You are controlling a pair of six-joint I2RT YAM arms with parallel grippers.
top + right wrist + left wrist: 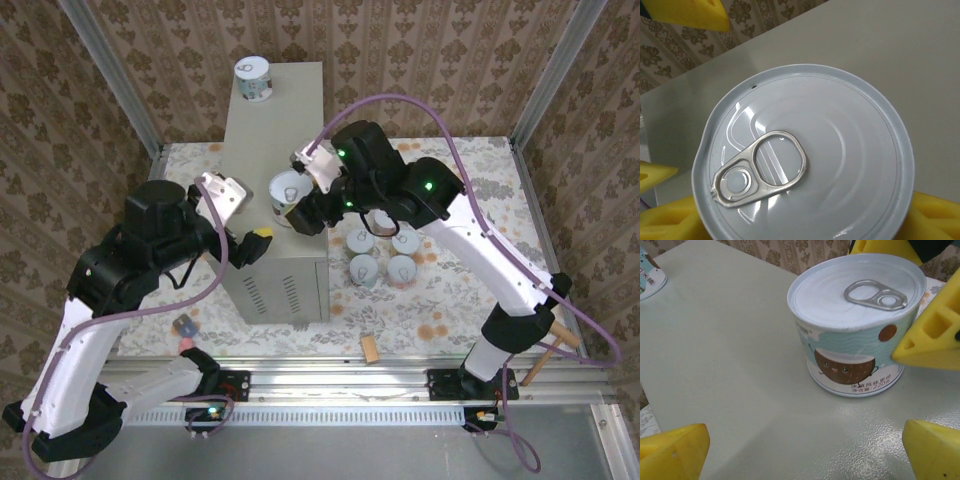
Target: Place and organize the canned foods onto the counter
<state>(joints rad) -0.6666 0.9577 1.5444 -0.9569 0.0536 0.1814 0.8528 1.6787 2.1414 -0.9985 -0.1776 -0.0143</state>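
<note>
Blue can (852, 330) stood on grey surface (730, 365), flanked by right tool (800, 215), grip not discernible, left tool (802, 455) held wide.

A robot lab cell — aluminium frame posts (112, 75), floral-print backdrop panels (50, 130), a mounting rail (350, 380).

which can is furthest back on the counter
The pale-blue-labelled can at the far left corner of the counter. The other can on top stands midway along its right edge, and five more cans are down on the floral floor.
</note>
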